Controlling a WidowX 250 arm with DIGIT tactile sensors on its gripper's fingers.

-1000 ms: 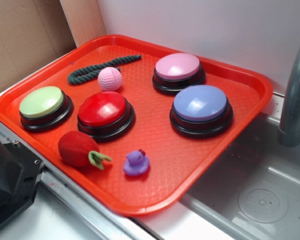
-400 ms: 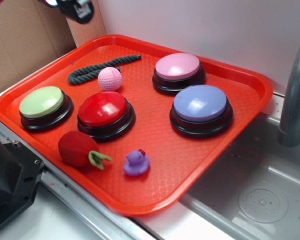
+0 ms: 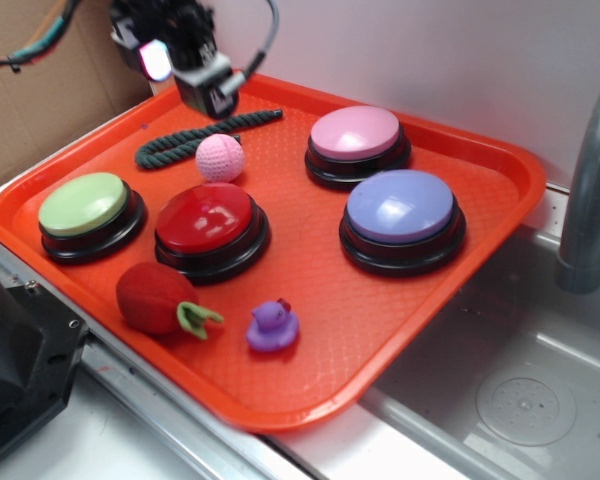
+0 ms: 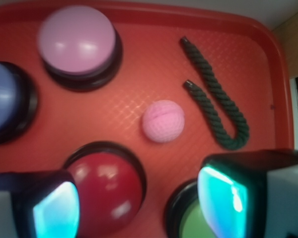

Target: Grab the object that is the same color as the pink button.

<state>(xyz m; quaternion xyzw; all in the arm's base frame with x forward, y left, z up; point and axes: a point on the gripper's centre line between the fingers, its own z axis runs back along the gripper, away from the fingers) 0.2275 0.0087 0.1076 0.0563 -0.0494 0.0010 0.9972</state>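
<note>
The fingers (image 4: pixel 54 210) of the black gripper (image 3: pixel 208 90) are spread, gripping nothing, above the red plastic tray's (image 3: pixel 480 240) far-left corner. The small pink crocheted ball (image 3: pixel 220 158) is seen beside the dark green rope (image 3: pixel 180 140); the pink domed button (image 3: pixel 356 133) sits rightward near the far edge.

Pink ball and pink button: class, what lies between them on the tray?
Nothing: bare tray separates the pink ball and pink button, seen in the wrist view.
</note>
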